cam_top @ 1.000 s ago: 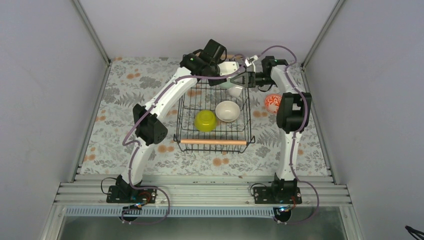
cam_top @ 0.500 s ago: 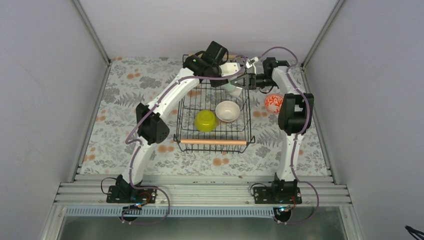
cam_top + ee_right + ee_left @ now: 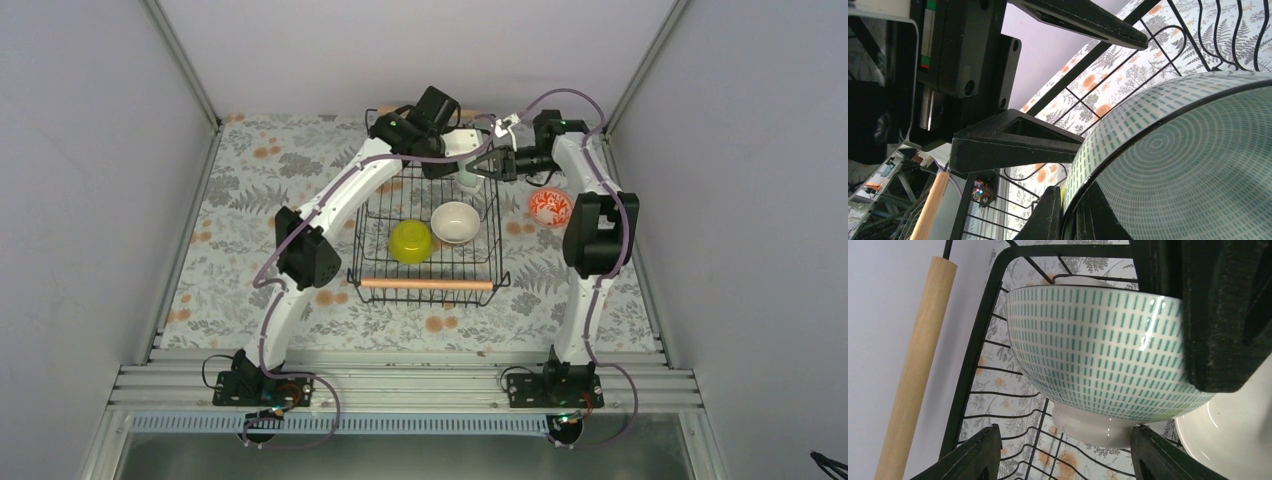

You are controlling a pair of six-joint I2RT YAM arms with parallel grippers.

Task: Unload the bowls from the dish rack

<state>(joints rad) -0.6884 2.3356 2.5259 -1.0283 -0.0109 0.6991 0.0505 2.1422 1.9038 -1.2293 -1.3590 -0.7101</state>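
Note:
The dish rack [image 3: 356, 250], a black wire basket with wooden handles, stands mid-table. A yellow-green bowl [image 3: 411, 241] and a white bowl [image 3: 455, 222] lie in it. Over its far end hangs a teal-dashed white bowl [image 3: 467, 180], tilted on its side. My right gripper [image 3: 483, 165] is shut on this bowl's rim; the right wrist view shows its fingers [image 3: 1050, 215] pinching the rim of the teal bowl [image 3: 1188, 165]. My left gripper [image 3: 1065, 432] stands open astride the foot of the teal bowl [image 3: 1098, 350], its left finger clear of it.
A red-patterned bowl [image 3: 549, 206] sits on the floral tablecloth right of the rack. The rack's far wooden handle [image 3: 918, 365] and wires [image 3: 973, 365] lie just beside the left gripper. Grey walls close the table on three sides.
My right gripper has closed onto the teal bowl's rim. My left gripper's jaws have spread wider off the bowl. The bowl has shifted only slightly.

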